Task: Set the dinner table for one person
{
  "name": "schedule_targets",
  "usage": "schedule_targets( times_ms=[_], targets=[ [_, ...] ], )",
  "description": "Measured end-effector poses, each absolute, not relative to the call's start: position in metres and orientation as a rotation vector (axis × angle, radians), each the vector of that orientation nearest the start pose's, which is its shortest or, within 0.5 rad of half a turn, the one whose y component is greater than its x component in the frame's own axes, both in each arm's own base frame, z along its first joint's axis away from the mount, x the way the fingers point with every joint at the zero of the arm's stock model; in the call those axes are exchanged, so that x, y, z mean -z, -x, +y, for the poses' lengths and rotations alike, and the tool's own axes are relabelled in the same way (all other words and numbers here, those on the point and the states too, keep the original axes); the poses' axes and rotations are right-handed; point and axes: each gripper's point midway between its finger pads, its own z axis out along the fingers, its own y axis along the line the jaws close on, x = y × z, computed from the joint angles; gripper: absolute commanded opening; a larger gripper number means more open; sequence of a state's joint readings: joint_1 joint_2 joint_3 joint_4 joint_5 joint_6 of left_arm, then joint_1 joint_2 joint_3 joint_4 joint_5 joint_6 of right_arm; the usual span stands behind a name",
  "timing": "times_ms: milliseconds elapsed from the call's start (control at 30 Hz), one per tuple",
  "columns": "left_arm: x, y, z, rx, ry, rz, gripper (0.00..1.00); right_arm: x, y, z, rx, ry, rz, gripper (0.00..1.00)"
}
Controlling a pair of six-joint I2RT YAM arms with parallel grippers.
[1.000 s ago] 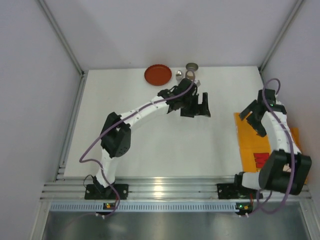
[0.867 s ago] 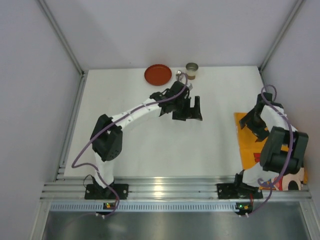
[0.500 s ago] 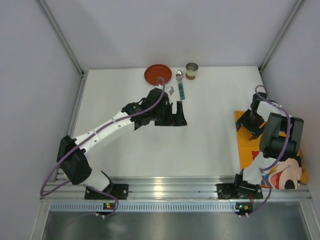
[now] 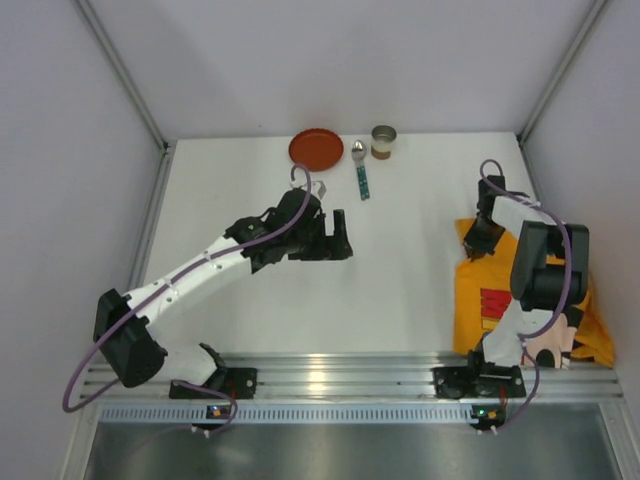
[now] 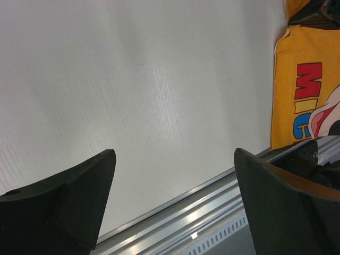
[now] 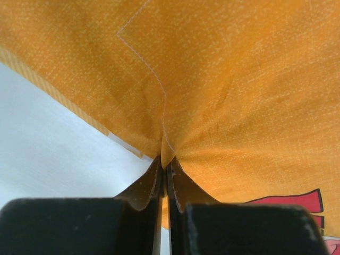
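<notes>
– Listing progress so far?
– Item one: placemat (image 4: 470,285), bunched at the table's (image 4: 400,290) right side, one edge clamped in my right gripper (image 6: 164,169). Left gripper (image 4: 336,236): jaws wide, holding nothing, over mid-table. Nothing laid yet.
– Containers?
– Plate (image 4: 315,149), bare; cup (image 4: 384,140), contents unclear; spoon (image 4: 361,172) between them, all at the far edge.

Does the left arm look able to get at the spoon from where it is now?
Probably yes. The left gripper hangs open above the table just short of the spoon, nothing between them; the plate and cup sit close on either side.
</notes>
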State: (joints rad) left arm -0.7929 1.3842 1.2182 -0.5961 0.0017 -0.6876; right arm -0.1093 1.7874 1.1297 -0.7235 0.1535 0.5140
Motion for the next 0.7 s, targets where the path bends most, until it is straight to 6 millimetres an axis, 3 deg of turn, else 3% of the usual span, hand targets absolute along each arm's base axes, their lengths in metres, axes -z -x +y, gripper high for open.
schedule_targets(
  times_ms=[67,133,267,333,433,567,700],
  targets=[
    [-0.197,-0.246,-0.283,0.687,-0.115,2.446,0.98,-0.017,-0.321,-0.026,0.138,-0.871,2.78,0.0],
    [-0.2,-0.245,-0.276,0.664,-0.099,2.436,0.98,-0.018,-0.327,0.009,0.045,-0.804,2.806,0.0],
    [-0.207,-0.245,-0.261,0.611,-0.065,2.413,0.98,-0.02,-0.328,0.105,-0.224,-0.661,2.872,0.0],
    [-0.212,-0.244,-0.255,0.591,-0.05,2.399,0.98,-0.022,-0.319,0.16,-0.368,-0.615,2.918,0.0],
    [-0.216,-0.242,-0.244,0.563,-0.025,2.384,0.98,-0.031,-0.304,0.221,-0.54,-0.624,2.96,0.0],
    [-0.218,-0.237,-0.229,0.533,0.008,2.373,0.98,-0.055,-0.299,0.291,-0.769,-0.668,2.964,0.0],
    [-0.221,-0.229,-0.212,0.507,0.05,2.359,0.98,-0.076,-0.305,0.342,-0.964,-0.726,2.927,0.0]
  ],
)
